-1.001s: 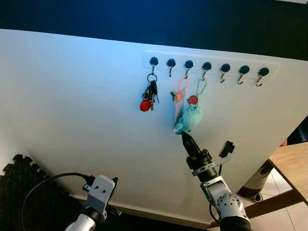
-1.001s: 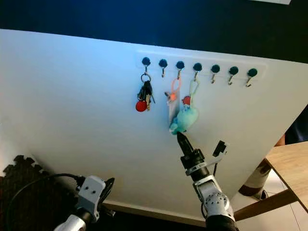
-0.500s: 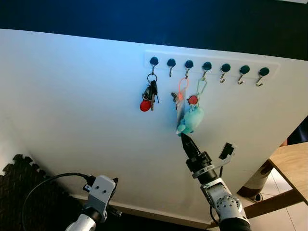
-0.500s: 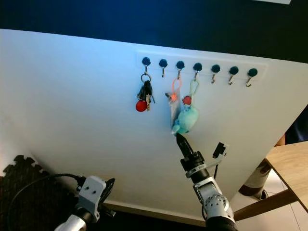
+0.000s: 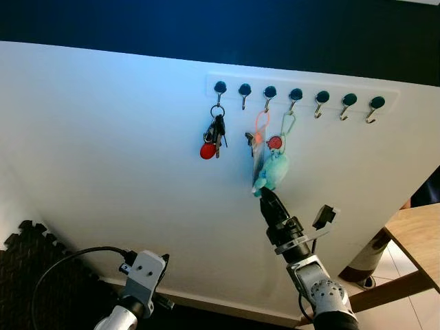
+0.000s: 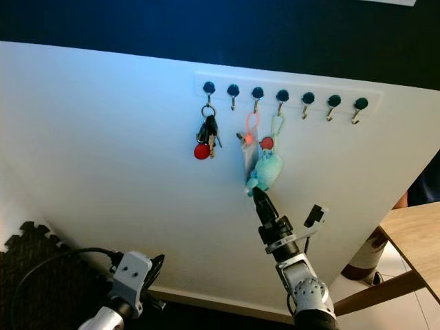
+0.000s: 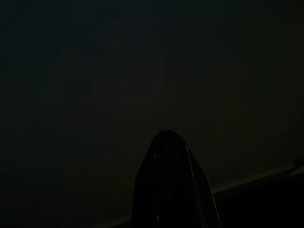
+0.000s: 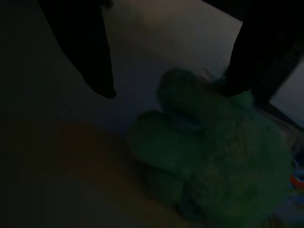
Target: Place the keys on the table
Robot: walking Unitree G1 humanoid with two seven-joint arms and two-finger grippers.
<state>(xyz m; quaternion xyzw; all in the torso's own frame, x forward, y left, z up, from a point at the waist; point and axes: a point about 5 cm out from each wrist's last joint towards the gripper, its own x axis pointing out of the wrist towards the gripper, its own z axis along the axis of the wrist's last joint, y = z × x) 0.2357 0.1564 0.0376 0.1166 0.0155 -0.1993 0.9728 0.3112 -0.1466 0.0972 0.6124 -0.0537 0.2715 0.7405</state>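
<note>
Three sets hang from a row of dark hooks (image 5: 295,93) on the white wall. A key bunch with a red tag (image 5: 214,137) is leftmost. Beside it hang an orange carabiner with a key (image 5: 259,132) and a green carabiner carrying a turquoise plush toy (image 5: 275,169). My right gripper (image 5: 265,196) is raised, its tip just under the plush. In the right wrist view its fingers (image 8: 92,57) stand open with the plush (image 8: 213,161) close ahead, one tip at the toy's edge. My left arm (image 5: 142,273) hangs low and idle.
A wooden table (image 5: 416,234) stands at the right edge, with tiled floor beneath it. A dark foam mat (image 5: 27,275) lies at the lower left. A black cable (image 5: 62,261) loops off the left wrist.
My right gripper has stayed at the lower edge of the plush. The left arm has stayed still.
</note>
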